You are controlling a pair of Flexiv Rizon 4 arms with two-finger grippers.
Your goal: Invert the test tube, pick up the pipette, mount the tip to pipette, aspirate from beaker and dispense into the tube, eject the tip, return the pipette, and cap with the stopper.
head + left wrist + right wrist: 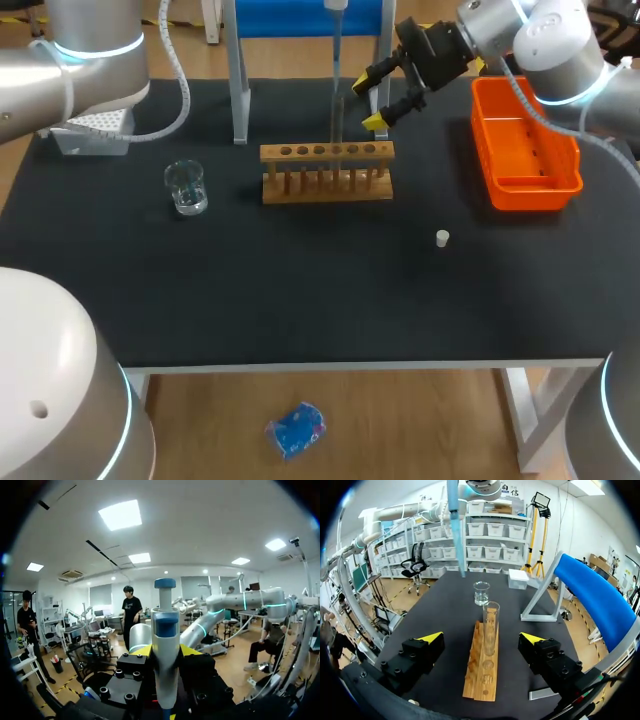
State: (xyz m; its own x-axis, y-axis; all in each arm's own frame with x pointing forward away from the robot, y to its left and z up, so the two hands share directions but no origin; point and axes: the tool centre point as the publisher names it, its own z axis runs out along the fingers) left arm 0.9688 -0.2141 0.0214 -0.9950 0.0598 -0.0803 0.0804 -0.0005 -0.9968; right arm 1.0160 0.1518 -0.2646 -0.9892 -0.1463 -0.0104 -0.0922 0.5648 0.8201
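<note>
A clear test tube stands upright, mouth up, in the wooden rack. My right gripper hangs open just right of the tube. In the right wrist view the tube rises ahead of and between the spread yellow fingertips. My left gripper is shut on the white and blue pipette. The pipette's tip hangs down close over the tube, and shows as a blue tip in the right wrist view. The beaker stands left of the rack. A small white stopper lies front right.
An orange bin stands at the right under my right arm. A white tip box sits at the back left. The blue stand's grey legs rise just behind the rack.
</note>
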